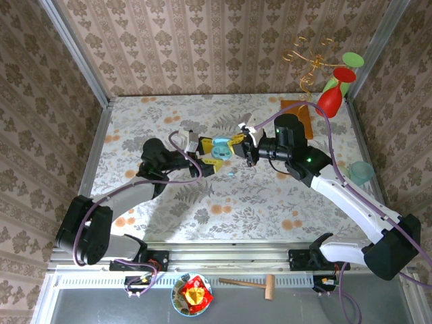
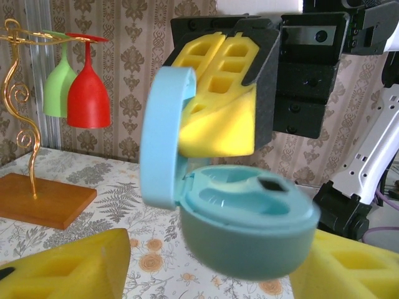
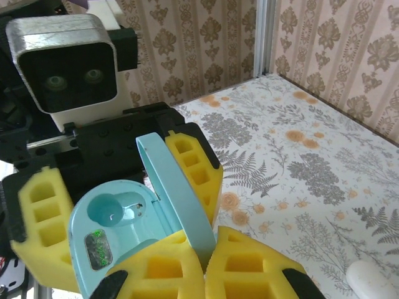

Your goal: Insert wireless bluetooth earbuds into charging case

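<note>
A light blue charging case (image 1: 221, 147) (image 2: 249, 230) (image 3: 118, 218) hangs open above the middle of the table, both sockets bare. My right gripper (image 1: 237, 145) (image 3: 209, 261) is shut on the edge of its raised lid (image 2: 162, 143) (image 3: 177, 193). My left gripper (image 1: 216, 155) (image 2: 206, 274) is open, its yellow pads (image 2: 62, 268) standing apart on either side of the case body, with a gap showing on one side. A tiny pale blue earbud (image 1: 231, 174) lies on the table just below the case. A small white rounded piece (image 3: 371, 277) lies on the table near the right gripper.
A gold rack with a red glass (image 1: 331, 98) (image 2: 87, 87) and a green one (image 2: 56, 81) stands on a wooden base (image 1: 297, 111) (image 2: 43, 199) at the back right. A teal cup (image 1: 362, 172) sits at the right wall. A bowl (image 1: 192, 295) and a wooden mallet (image 1: 250, 283) lie off the near edge.
</note>
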Controlling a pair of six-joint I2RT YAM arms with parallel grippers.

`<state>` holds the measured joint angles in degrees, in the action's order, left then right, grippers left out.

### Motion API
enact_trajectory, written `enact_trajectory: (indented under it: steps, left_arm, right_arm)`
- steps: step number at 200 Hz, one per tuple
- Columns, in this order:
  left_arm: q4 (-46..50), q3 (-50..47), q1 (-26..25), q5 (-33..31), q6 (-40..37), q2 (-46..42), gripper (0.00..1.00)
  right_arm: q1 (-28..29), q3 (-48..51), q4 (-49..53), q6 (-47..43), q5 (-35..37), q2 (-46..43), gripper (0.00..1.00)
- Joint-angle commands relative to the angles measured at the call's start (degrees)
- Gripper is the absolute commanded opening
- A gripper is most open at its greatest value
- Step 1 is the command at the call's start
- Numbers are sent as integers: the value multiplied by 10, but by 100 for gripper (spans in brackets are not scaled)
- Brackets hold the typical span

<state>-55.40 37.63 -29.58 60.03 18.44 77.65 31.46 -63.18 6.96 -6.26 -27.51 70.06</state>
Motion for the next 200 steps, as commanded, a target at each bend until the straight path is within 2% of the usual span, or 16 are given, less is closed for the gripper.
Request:
enact_trajectory:
  steps: [1, 30, 78, 159, 169, 183, 200]
  left_arm:
    - [-20, 16, 1, 4, 5, 2, 70]
    - [-20, 15, 1, 0, 6, 5, 70]
    - [-33, 18, 1, -1, 11, 8, 59]
    - [-48, 16, 0, -5, 20, 11, 59]
    - [-49, 17, 0, -4, 21, 11, 57]
    - [-50, 17, 0, -4, 22, 12, 47]
    - [-49, 18, 0, 1, 24, 14, 40]
  right_arm:
    - [4, 8, -18, -2, 38, -9, 0]
    - [4, 10, -21, -4, 39, -7, 0]
    - [5, 5, -17, -2, 21, -2, 0]
    - [5, -3, -8, -1, 16, 15, 0]
    - [4, -4, -8, -1, 15, 16, 0]
    - [5, -4, -9, 0, 11, 16, 0]
    - [4, -5, -8, 0, 11, 15, 0]
